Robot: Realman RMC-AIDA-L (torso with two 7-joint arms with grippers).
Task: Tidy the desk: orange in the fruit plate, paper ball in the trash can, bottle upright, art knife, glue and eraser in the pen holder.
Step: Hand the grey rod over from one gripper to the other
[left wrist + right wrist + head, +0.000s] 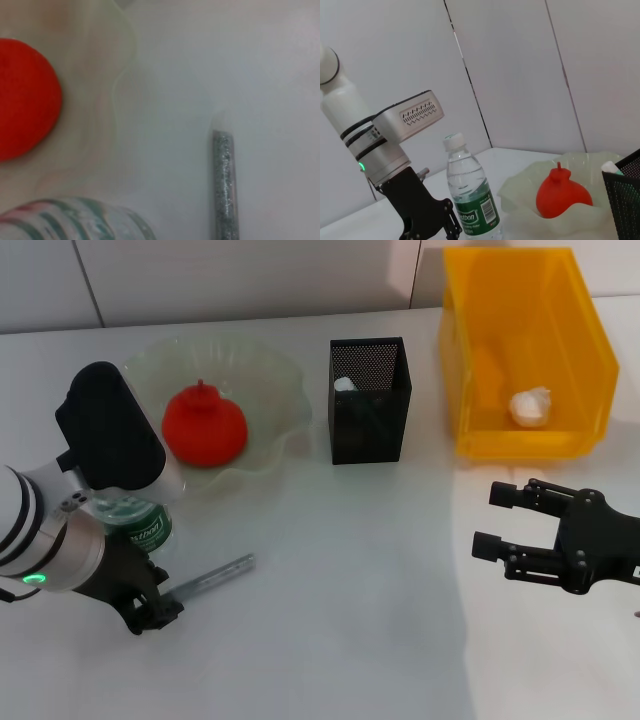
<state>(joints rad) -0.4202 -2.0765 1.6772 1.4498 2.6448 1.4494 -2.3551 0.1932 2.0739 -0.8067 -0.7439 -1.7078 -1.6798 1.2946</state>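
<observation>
The orange lies in the translucent fruit plate. The paper ball lies in the yellow trash can. The black mesh pen holder has a white item in it. The bottle with a green label stands upright just behind my left gripper, as the right wrist view shows for the bottle and the left gripper. A silver glittery stick, the art knife, lies flat on the table right beside the left gripper. My right gripper is open and empty in front of the trash can.
The left wrist view shows the orange, the plate's rim, the knife and the bottle's label. The white table stretches between the two grippers. A grey wall stands behind the desk.
</observation>
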